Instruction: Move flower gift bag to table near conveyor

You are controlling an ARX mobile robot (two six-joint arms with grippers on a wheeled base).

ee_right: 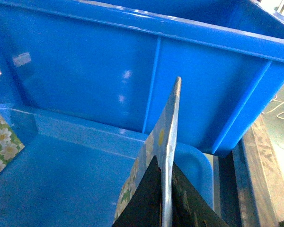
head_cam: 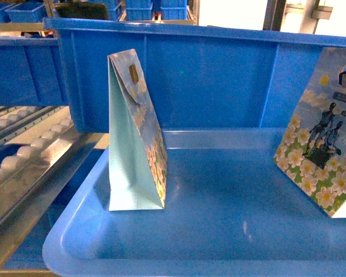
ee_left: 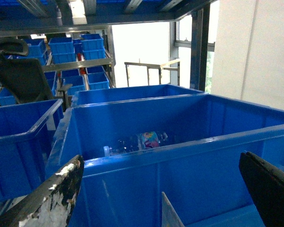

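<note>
Here the right gripper (ee_right: 163,201) is seen clamped on the top edge of a flower gift bag (head_cam: 320,156), held at the right end of the blue tray (head_cam: 219,231). The left gripper (ee_left: 161,194) is spread open above it. A second bag (head_cam: 137,138) stands upright toward the tray's left, roller conveyor (head_cam: 23,156) beyond.

Shallow blue tray (head_cam: 75,231) at 6 o'clock, deep blue bin (head_cam: 219,75) behind it at 12, plastic bottle (ee_left: 137,142) with colourful label lying inside that bin, stacked smaller blue bins (ee_left: 78,49) on shelving at 11, dark chair (ee_left: 19,75) at 9
</note>
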